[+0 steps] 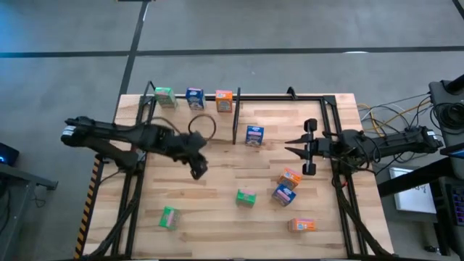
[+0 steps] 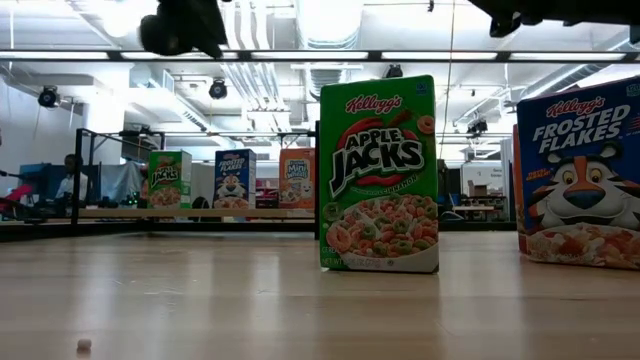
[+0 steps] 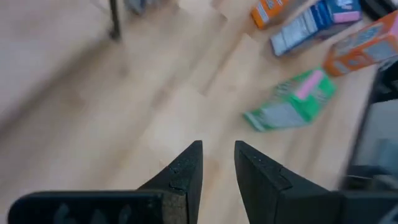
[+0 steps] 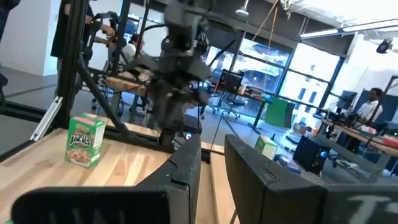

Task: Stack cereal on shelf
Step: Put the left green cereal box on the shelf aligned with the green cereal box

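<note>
Hovering over bare planks mid-table: left gripper [image 1: 199, 171], empty.

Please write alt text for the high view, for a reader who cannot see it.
Seen from above, two dark arms reach over a wooden table, the left gripper and right gripper both empty. Three cereal boxes stand in a row on the shelf at the far edge; six more lie scattered.

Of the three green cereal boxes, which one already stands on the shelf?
The green box at the far left of the shelf, first in the row beside a blue box. The other two green boxes are on the tabletop nearer the front.
</note>
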Available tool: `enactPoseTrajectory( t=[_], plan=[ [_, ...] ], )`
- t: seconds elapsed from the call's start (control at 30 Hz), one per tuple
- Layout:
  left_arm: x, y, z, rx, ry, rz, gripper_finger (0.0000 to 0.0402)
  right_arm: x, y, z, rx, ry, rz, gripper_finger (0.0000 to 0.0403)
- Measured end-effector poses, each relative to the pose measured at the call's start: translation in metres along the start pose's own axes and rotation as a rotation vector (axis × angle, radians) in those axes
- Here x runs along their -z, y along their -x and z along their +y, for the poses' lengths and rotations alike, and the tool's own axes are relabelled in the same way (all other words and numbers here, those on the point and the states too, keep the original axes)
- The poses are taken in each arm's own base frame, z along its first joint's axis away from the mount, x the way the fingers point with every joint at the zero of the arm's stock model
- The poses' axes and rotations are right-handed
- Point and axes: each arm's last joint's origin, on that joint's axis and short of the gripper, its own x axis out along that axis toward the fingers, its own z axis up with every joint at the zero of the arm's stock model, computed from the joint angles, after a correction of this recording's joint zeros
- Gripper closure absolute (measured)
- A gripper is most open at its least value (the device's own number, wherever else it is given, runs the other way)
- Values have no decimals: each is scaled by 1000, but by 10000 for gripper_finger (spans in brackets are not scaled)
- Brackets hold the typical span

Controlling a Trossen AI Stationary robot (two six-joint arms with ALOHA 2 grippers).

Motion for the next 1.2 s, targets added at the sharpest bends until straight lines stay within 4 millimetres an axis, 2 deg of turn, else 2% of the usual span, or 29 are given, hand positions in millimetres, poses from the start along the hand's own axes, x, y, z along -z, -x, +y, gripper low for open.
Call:
enactPoseTrajectory(
  t=[0.37, 0.57, 0.83, 1.0, 1.2],
  plan=[
    [54, -4, -44, 44, 468, 223, 326, -13, -2, -4, 14, 123, -35, 339],
    [78, -2, -69, 9, 546, 295, 326, -19, -4, -6, 19, 162, -46, 339],
    [108, 7, -84, -191, 621, 403, 323, -20, -16, -5, 8, 194, -23, 339],
    [119, 17, -86, -302, 672, 404, 293, -20, -25, -3, 2, 204, -11, 339],
    [136, 14, -90, -385, 685, 406, 226, -20, -37, -2, -11, 211, 19, 339]
  ],
)
